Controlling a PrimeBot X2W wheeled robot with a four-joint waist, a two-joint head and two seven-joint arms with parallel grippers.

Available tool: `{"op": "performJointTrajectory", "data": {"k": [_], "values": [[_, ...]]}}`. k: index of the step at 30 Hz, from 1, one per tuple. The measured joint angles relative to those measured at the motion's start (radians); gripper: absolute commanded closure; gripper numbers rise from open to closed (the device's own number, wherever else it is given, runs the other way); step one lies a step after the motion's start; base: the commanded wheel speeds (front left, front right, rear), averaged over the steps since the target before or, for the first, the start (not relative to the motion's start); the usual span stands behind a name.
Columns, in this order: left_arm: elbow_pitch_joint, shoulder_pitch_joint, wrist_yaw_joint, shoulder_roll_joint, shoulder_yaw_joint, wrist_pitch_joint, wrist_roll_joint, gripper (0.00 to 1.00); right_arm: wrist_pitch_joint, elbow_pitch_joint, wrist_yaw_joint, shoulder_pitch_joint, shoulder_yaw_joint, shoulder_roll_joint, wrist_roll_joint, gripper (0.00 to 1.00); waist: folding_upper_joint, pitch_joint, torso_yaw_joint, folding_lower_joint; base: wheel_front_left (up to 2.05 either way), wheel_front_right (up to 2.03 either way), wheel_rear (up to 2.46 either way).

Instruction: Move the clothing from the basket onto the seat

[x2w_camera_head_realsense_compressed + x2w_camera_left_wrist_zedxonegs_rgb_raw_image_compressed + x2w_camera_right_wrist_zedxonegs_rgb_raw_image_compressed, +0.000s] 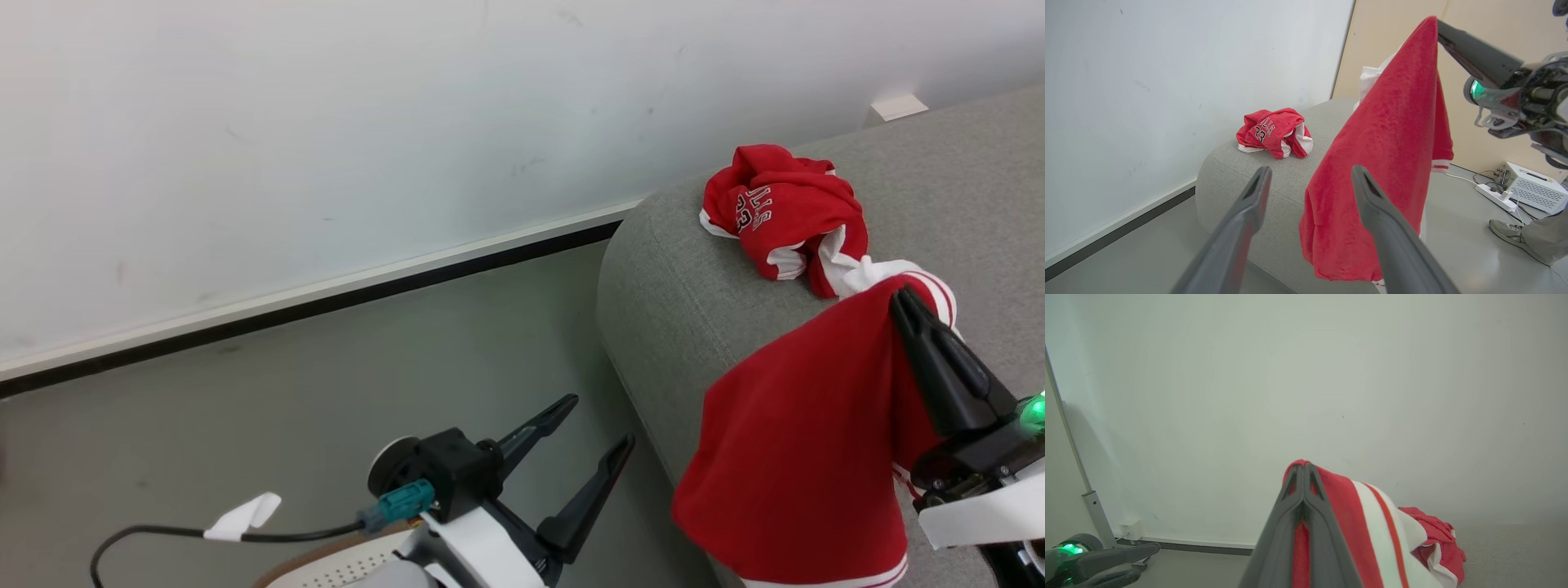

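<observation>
Item: clothing, two red pieces. First piece, red garment (800, 441) with white trim and stripes: pinched at its upper edge between the pressed-together fingers of the right end effector (898, 296), and hanging loose from those tips in a long drape down over the rounded front edge of the seat (678, 302). Whether the lower hem touches the upholstery cannot be told. In the right wrist view the same end effector (1302, 466) shows its two fingers closed flat on the cloth, and a white and red striped band falls away to the right. Second piece, red jersey (775, 212) with white-outlined lettering and numerals: crumpled in a heap on top of the grey seat near its corner, just beyond the right end effector's tips and free of any grip. Left end effector (600, 420): fingers spread wide, holding nothing, low over the floor (326, 392) to the left of the seat. Its wrist view shows the hanging garment just ahead of its right-hand finger (1372, 200). Basket (343, 572): a perforated white corner with a brown rim at the head view's bottom edge, beneath the left arm.
</observation>
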Motion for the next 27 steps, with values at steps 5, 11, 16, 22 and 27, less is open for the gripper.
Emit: {"op": "performJointTrajectory", "data": {"k": [5,11,16,22,27], "values": [[-0.002,-0.006,-0.008,0.004,-0.007,-0.003,0.006,0.00,0.040,0.007,0.000,-0.055,-0.054,0.021,-0.038,1.00,0.0000,0.019,0.015,0.0000,0.00,0.00,0.00],[-0.013,-0.029,-0.010,0.013,-0.007,0.003,0.011,0.00,0.108,-0.006,0.000,-0.162,-0.137,-0.002,-0.084,1.00,0.0000,0.058,0.042,0.0000,0.00,0.00,0.00],[-0.028,-0.054,-0.013,0.032,-0.004,0.020,0.016,0.00,0.150,0.006,0.000,-0.320,-0.232,-0.044,-0.086,1.00,0.0000,0.112,0.059,0.0001,0.00,0.00,0.00],[-0.053,-0.090,-0.019,0.051,-0.002,0.044,0.025,0.00,0.194,0.107,0.000,-0.517,-0.329,-0.132,-0.081,1.00,0.0000,0.191,0.086,0.0002,0.00,0.00,0.00],[-0.067,-0.114,-0.026,0.069,0.003,0.054,0.034,0.00,0.192,0.236,0.000,-0.627,-0.433,-0.193,-0.109,1.00,0.0000,0.266,0.113,0.0002,0.00,0.00,0.00]]}}
